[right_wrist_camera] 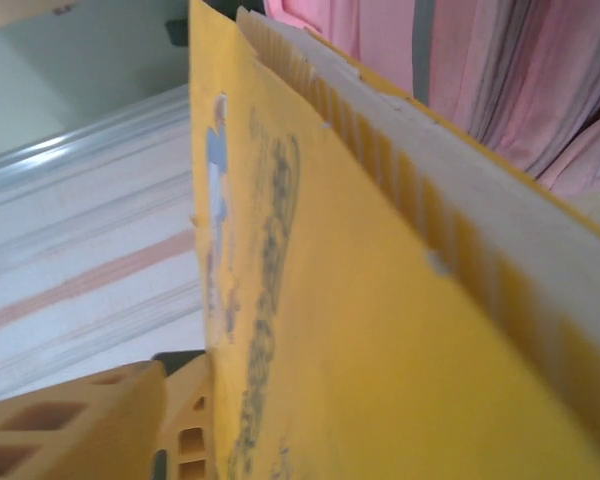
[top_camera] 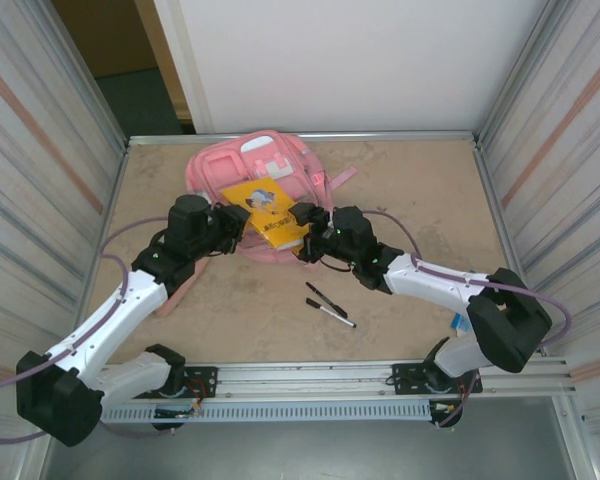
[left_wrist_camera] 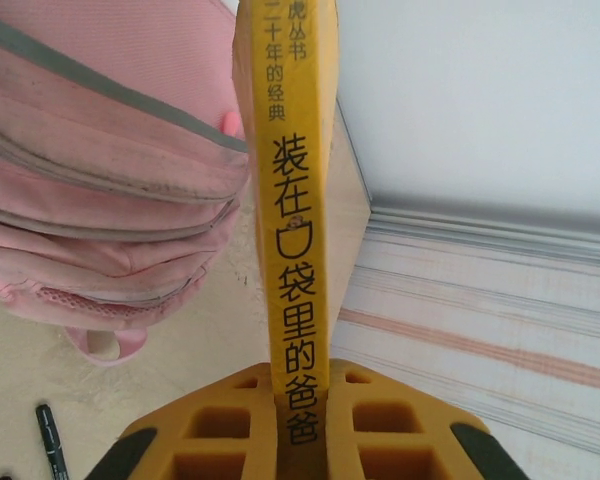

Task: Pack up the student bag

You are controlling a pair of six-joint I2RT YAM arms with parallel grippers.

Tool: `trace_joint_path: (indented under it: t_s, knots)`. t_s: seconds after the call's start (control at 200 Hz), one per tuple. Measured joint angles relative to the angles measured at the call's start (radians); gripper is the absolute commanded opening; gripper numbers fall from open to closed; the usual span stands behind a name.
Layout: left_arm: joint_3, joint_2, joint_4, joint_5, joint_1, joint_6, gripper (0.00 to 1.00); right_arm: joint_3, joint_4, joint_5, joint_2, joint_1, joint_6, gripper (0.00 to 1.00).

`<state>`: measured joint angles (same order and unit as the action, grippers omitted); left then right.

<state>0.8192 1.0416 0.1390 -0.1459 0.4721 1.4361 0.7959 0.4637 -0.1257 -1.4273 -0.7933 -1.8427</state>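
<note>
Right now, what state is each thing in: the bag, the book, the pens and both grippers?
Bag: lying flat on the table; can't tell if its main opening is unzipped.
Book: held over the bag's near part by the left gripper.
Pens: two, lying loose on the table, apart from the bag.
Left gripper: shut on the book's spine.
Right gripper: still open, closing on the book.

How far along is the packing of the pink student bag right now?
Done: nothing visibly packed yet. In hand: the yellow book is clamped by its spine in the left end effector, by the student bag; the right end effector meets its other edge, grip unclear. Remaining: getting the book inside, then probably the two black pens lying on the table.
</note>
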Motion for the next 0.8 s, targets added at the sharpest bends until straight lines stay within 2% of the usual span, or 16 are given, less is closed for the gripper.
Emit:
trace_joint_path:
  t_s: [0.08, 0.175, 0.241, 0.256, 0.281, 0.351, 0.426, 0.586, 0.686, 0.797]
  knots:
    - [-0.017, 0.003, -0.010, -0.003, 0.000, 0.026, 0.00, 0.000, 0.004, 0.023, 0.009, 0.000, 0.018, 0.33]
    - [-0.019, 0.010, -0.027, -0.005, 0.000, 0.050, 0.00, 0.000, 0.006, 0.046, 0.015, -0.003, 0.037, 0.23]
    - [-0.019, 0.011, -0.040, -0.006, 0.000, 0.066, 0.00, 0.000, 0.000, 0.066, 0.021, -0.008, 0.054, 0.07]
    - [-0.019, 0.011, -0.042, -0.006, 0.000, 0.069, 0.00, 0.000, -0.003, 0.070, 0.023, -0.008, 0.066, 0.00]
    - [-0.019, 0.011, -0.044, -0.008, 0.000, 0.074, 0.04, 0.000, -0.008, 0.075, 0.027, -0.010, 0.070, 0.00]
    - [-0.026, 0.011, -0.055, -0.011, 0.000, 0.089, 0.29, 0.000, -0.031, 0.088, 0.041, -0.013, 0.092, 0.00]
    - [-0.034, 0.011, -0.064, -0.013, 0.000, 0.095, 0.41, 0.008, -0.061, 0.099, 0.051, -0.012, 0.130, 0.00]
    - [-0.059, 0.001, -0.075, -0.056, -0.044, 0.019, 0.54, 0.012, -0.118, 0.086, 0.069, 0.016, 0.218, 0.00]
    - [-0.090, -0.013, -0.060, -0.102, -0.097, -0.095, 0.58, 0.012, -0.152, 0.058, 0.094, 0.070, 0.276, 0.00]
    - [-0.129, -0.015, -0.040, -0.163, -0.133, -0.288, 0.63, 0.013, -0.249, 0.048, 0.165, 0.131, 0.364, 0.00]
